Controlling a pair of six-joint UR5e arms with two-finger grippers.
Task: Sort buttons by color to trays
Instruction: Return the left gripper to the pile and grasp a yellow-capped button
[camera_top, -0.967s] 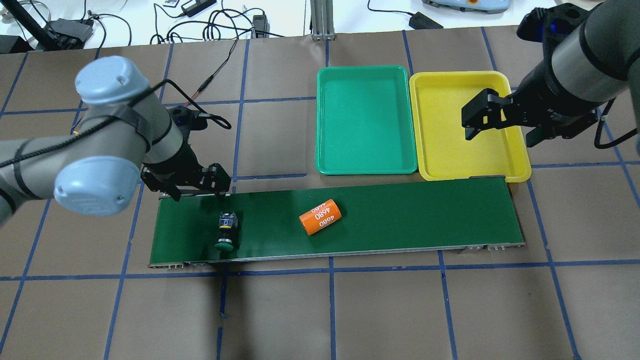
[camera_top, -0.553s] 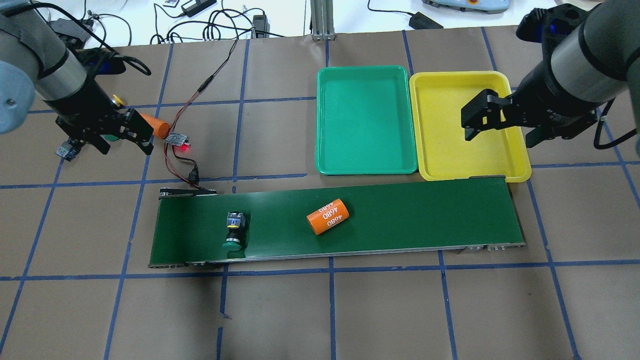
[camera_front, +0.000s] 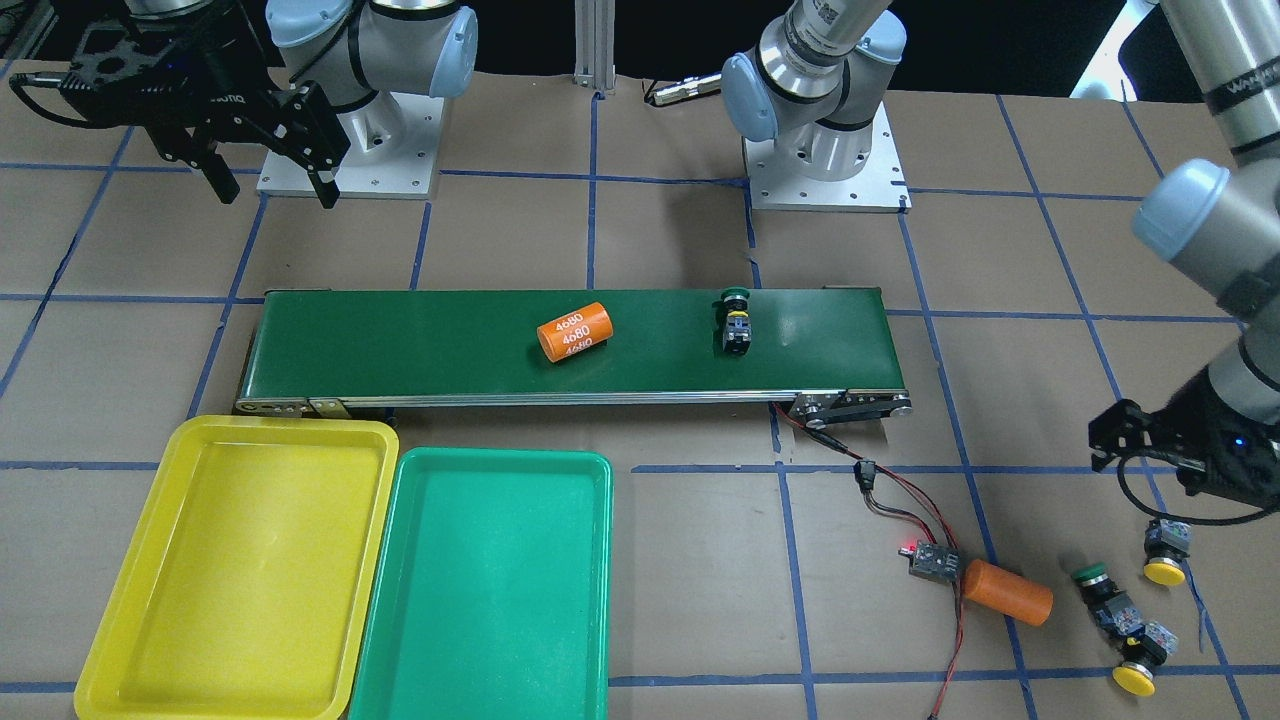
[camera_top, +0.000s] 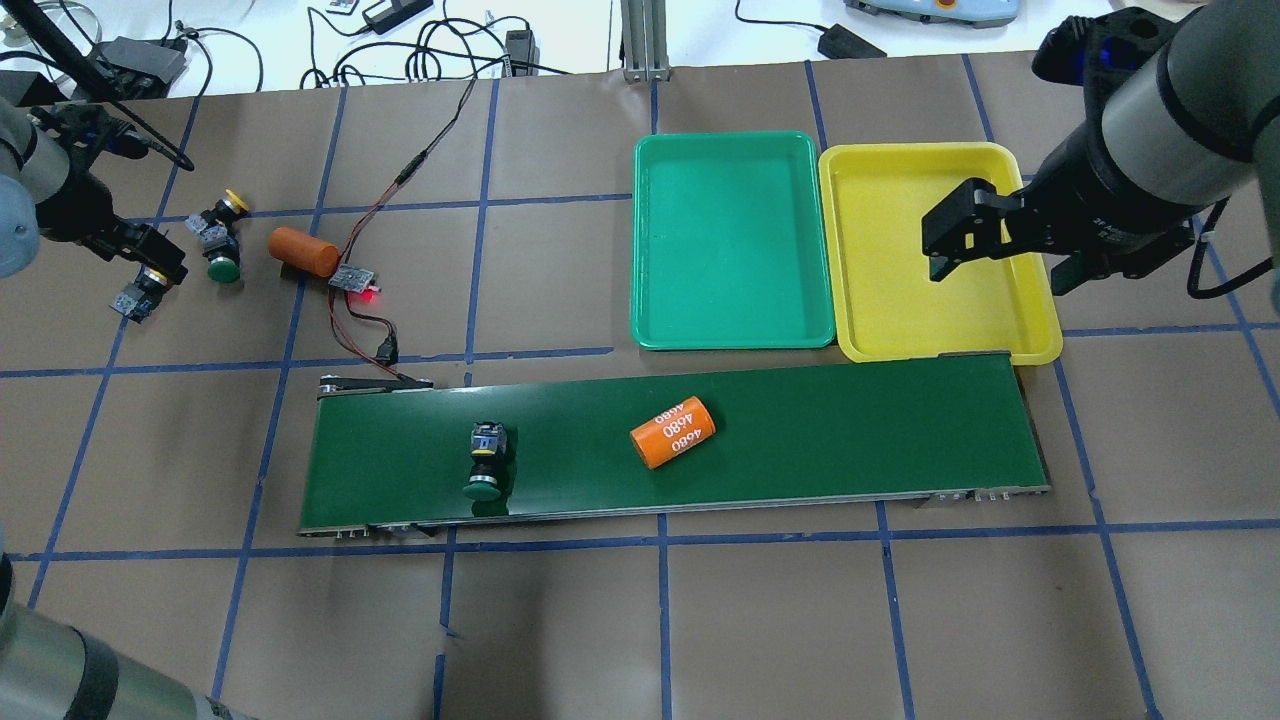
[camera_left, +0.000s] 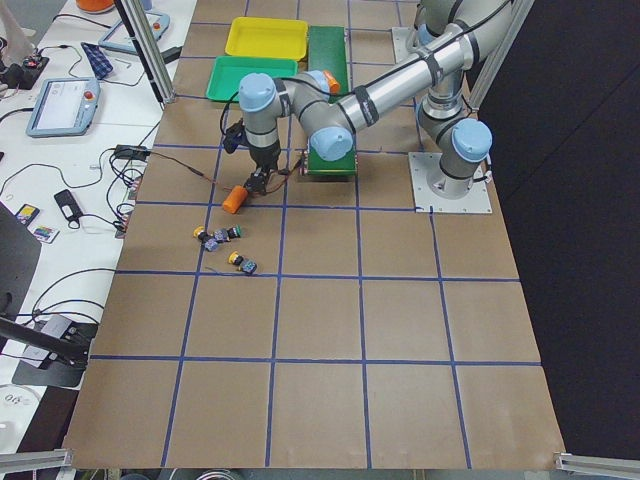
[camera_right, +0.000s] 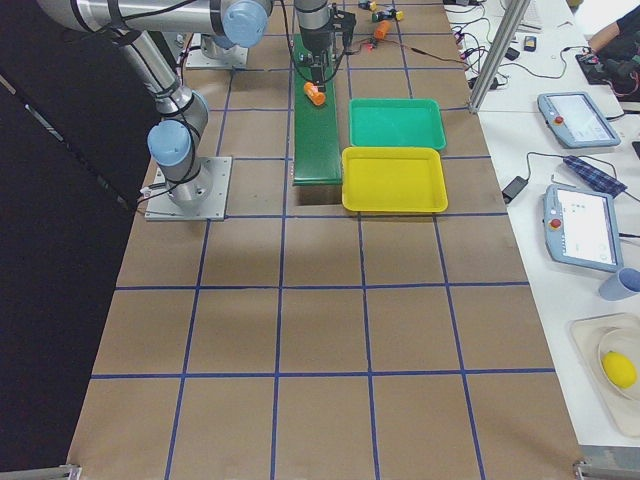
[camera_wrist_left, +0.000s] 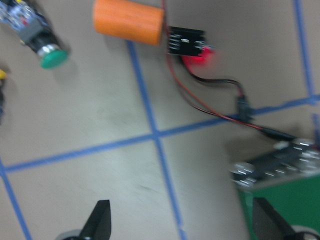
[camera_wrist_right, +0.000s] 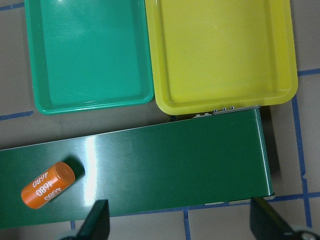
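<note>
One green-capped button (camera_top: 485, 460) (camera_front: 737, 322) lies on its side on the dark-green conveyor belt (camera_top: 850, 430). Off the belt at the far left lie three more: a yellow-capped one (camera_top: 222, 212), a green-capped one (camera_top: 222, 266) (camera_wrist_left: 47, 54), and one (camera_top: 136, 298) (camera_front: 1165, 556) just beside my left gripper (camera_top: 150, 258) (camera_wrist_left: 182, 225). That gripper hovers open and holds nothing. The green tray (camera_top: 735, 240) and the yellow tray (camera_top: 880, 250) stand side by side beyond the belt, both bare. My right gripper (camera_top: 1005, 255) (camera_wrist_right: 182, 225) hangs open above the belt.
An orange cylinder marked 4680 (camera_top: 673, 432) (camera_wrist_right: 47, 185) lies mid-belt. A second orange cylinder (camera_top: 303, 251) (camera_wrist_left: 129, 21) rests by a small circuit board with a red light (camera_top: 355, 280); its red-black wires run to the belt's left end.
My left arm swung from the belt's left end out to the loose buttons at far left. The green button and orange cylinder rode the belt a little rightward. The right arm stayed still.
</note>
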